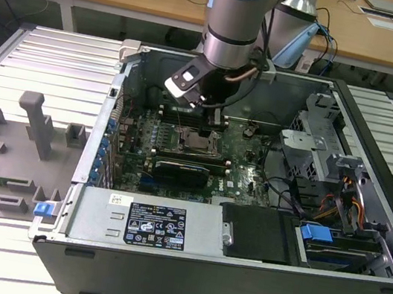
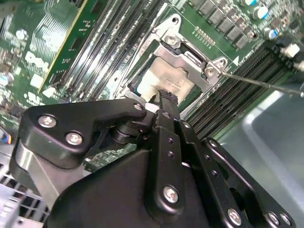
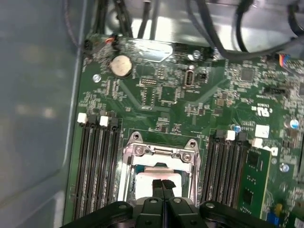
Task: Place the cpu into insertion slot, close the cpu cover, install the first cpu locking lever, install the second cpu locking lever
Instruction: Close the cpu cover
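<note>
We see the hand (image 3: 163, 185) with its two fingers pressed tight together and nothing between them, its tips right over the cpu (image 3: 145, 179). The cpu lies flat in the insertion slot (image 1: 198, 144), near the middle of the green board (image 3: 161, 97), between two rows of long black memory slots (image 3: 97, 161) inside the open computer case (image 1: 161, 266). The cpu cover (image 3: 159, 151) looks folded down around the chip. A thin locking lever (image 2: 259, 81) sticks out from one corner of the cover. We think the chip is light, stiff and easy to hurt, so we would hold it only by its edges. The cover is thin, hard metal, best pushed on its rim. The lever looks springy and slippery, best caught near its free end.
</note>
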Controlling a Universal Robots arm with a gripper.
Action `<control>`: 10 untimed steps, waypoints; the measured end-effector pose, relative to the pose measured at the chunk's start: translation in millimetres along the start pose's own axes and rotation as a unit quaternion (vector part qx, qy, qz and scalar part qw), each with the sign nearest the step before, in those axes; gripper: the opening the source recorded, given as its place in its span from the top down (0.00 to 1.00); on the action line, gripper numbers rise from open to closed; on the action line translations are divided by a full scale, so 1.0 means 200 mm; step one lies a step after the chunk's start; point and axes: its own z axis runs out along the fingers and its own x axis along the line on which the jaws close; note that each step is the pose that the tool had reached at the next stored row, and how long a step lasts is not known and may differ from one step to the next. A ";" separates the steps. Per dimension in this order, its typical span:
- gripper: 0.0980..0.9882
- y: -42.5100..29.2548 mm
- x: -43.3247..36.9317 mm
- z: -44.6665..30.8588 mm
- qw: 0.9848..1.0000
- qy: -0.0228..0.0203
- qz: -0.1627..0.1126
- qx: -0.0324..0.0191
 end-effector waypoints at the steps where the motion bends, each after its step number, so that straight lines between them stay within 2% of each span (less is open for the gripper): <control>1: 0.99 0.000 0.000 0.000 1.000 0.000 -0.009 0.000; 3: 0.99 0.000 0.000 0.000 1.000 0.000 -0.029 0.001; 4: 0.99 0.000 0.000 0.000 0.999 -0.001 -0.049 0.001; 6: 0.99 0.000 0.000 0.000 0.998 -0.001 -0.068 0.002; 7: 0.99 0.000 0.000 0.000 0.996 -0.001 -0.084 0.002; 9: 0.99 0.000 0.000 0.000 0.993 -0.001 -0.120 0.003; 10: 0.99 0.000 0.000 0.000 0.992 -0.001 -0.128 0.003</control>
